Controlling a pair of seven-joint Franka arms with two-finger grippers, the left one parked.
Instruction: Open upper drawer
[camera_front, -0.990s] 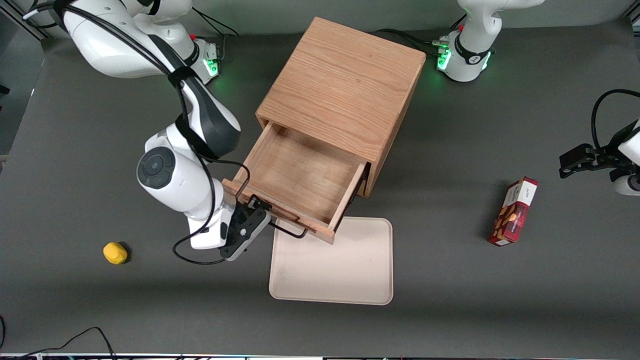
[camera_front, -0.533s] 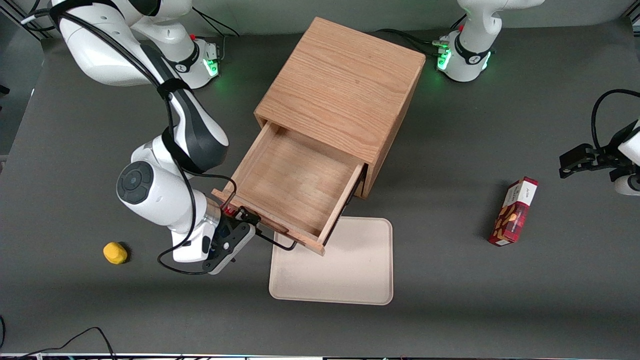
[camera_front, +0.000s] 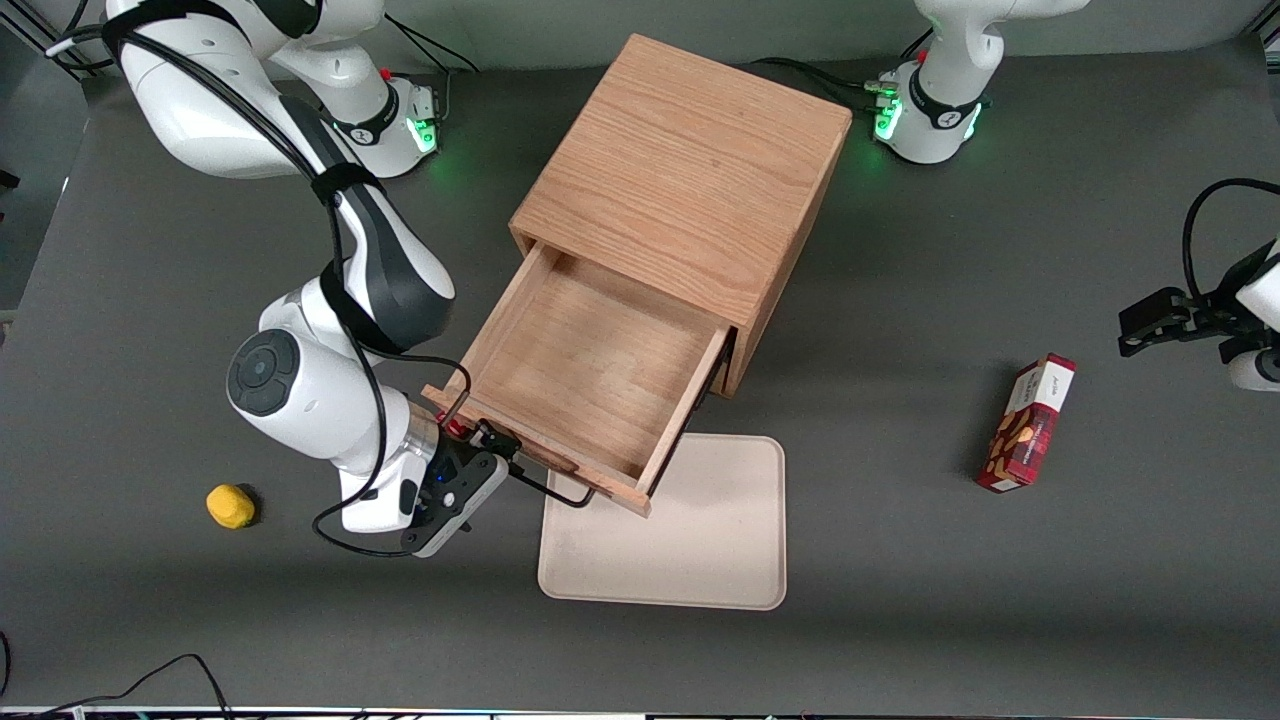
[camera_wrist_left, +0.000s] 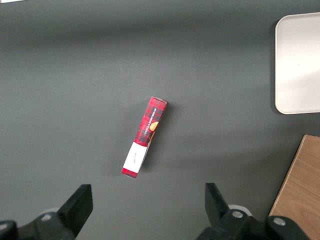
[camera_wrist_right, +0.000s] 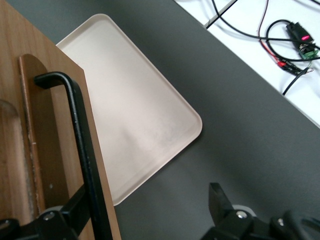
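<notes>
upper drawer pulled out | end effector spread around handle | wrist only: fingers apart

light oak upper drawer, black handle, cream tray, red plaid box, yellow lump

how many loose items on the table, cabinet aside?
4: a yellow lump toward the working arm's end, a beige tray in front of the open upper drawer, a red snack box toward the parked arm's end, a red item partly hidden by the drawer's left corner. Pincer open around the handle.
</notes>
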